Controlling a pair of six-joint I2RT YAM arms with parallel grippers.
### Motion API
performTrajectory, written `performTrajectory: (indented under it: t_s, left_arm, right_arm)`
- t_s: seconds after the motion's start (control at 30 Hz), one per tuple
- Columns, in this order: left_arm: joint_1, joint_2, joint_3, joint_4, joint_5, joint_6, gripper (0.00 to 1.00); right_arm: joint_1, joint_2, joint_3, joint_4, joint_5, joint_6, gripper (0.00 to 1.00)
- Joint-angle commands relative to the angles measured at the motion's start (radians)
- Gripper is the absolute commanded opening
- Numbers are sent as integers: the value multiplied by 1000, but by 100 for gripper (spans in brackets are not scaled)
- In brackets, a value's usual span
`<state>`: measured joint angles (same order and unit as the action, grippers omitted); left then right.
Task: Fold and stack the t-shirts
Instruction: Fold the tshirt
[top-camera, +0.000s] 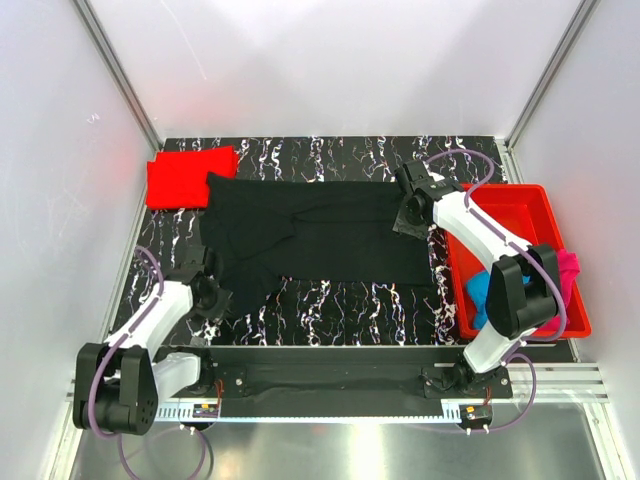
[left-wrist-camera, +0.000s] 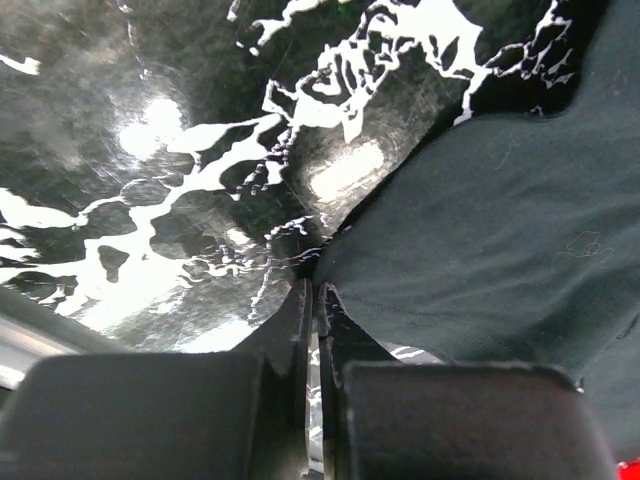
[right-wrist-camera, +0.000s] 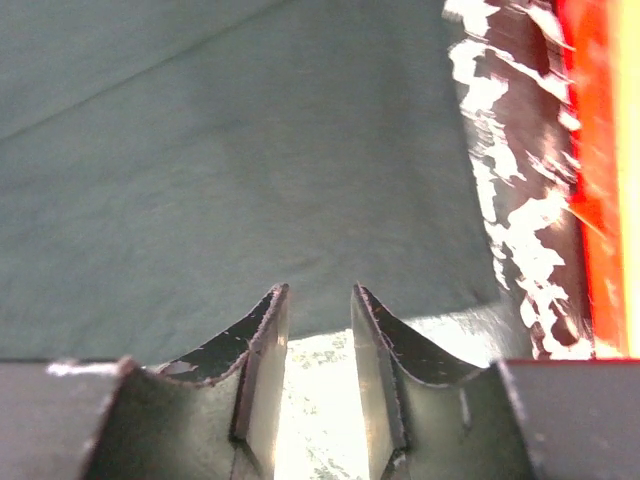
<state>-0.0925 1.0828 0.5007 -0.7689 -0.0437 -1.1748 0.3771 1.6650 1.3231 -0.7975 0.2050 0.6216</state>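
From above: black t-shirt spread flat at centre of desk, red t-shirt folded at upper left, blue t-shirt and magenta t-shirt in red bin at right.

Left wrist: left gripper pressed together at the black cloth's edge, bottom centre; cannot tell whether cloth is pinched.

Right wrist: right gripper narrowly parted, holding nothing, at the hem.

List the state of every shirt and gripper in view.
black t-shirt: spread out, not folded.
red t-shirt: folded, far left corner.
blue t-shirt: crumpled in the red bin.
magenta t-shirt: crumpled at the bin's right side.
left gripper: shut at the black t-shirt's edge.
right gripper: open, at its right edge.
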Motion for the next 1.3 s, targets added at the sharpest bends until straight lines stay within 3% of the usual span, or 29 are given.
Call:
performTrajectory:
  t_s: [0.0,0.17,0.4,0.7,1.27]
  left_arm:
    - [-4,-26,110,-36,-139,33,0]
    - [-6,-92,213,-95,-242,81,0]
    - [-4,-119,236,-81,-260,141,0]
    - [-4,-149,291,-87,-223,165,0]
    - [-4,-202,233,-50,-186,133,0]
  right_arm:
    - [2,-44,47,-130,163,152,40]
    - [0,-17,54,-302,232,337,45]
    - [2,-83,-88,-296,244,556,59]
    - [3,-60,-229,-213,250,713,55]
    - [3,21,-354,-88,264,866,55]
